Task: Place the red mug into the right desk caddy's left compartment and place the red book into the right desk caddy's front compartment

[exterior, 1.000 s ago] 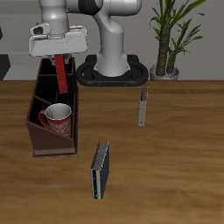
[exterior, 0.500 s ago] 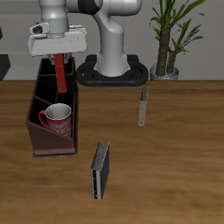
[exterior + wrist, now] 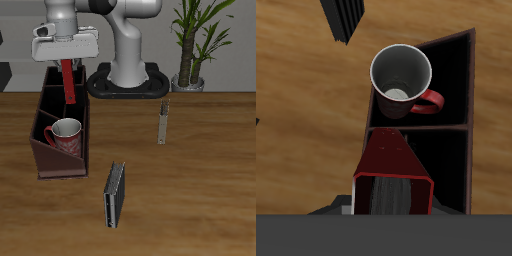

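My gripper [image 3: 67, 62] is shut on the red book [image 3: 68, 86], which hangs upright from it above the taller back part of the right desk caddy [image 3: 47, 150]. The book's lower end is about level with the caddy's high walls. The red mug [image 3: 65, 133] stands upright in the wide low-walled section at the caddy's front end. In the wrist view the red book [image 3: 391, 165] is over the section beside the one that holds the mug [image 3: 402, 80], with the caddy's wall [image 3: 470, 90] alongside.
A dark grey-black book [image 3: 115, 193] stands on edge near the table's front edge; it also shows in the wrist view [image 3: 344, 20]. A thin grey upright object [image 3: 161, 122] stands mid-table. A potted plant [image 3: 190, 50] and the robot's base [image 3: 130, 80] are at the back.
The gripper with the red book has risen very slightly above the caddy. The mug and the other things have not moved.
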Motion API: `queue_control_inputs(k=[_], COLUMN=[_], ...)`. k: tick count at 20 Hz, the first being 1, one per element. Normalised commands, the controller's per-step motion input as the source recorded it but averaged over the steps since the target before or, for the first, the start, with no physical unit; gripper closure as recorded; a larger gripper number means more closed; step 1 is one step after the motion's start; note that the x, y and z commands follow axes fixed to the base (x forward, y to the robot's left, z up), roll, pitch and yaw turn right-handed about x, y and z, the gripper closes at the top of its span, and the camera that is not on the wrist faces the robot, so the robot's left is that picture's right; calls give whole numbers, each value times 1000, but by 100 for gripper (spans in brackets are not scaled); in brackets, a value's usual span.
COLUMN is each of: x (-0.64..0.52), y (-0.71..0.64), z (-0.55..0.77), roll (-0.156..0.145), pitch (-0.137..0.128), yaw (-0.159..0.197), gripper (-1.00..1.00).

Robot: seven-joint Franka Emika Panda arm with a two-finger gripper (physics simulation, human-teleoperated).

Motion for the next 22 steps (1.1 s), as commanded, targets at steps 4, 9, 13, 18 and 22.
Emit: queue_control_inputs(k=[4, 9, 13, 18, 22], x=[-146, -163, -29, 62, 40], y=[35, 10, 35, -95, -122], z=[18, 246, 75, -143, -73], roll=[15, 20, 6, -17, -9], pitch=[-6, -23, 3, 58, 56], yaw=[-4, -25, 6, -37, -35], gripper=[100, 100, 100, 100, 100])
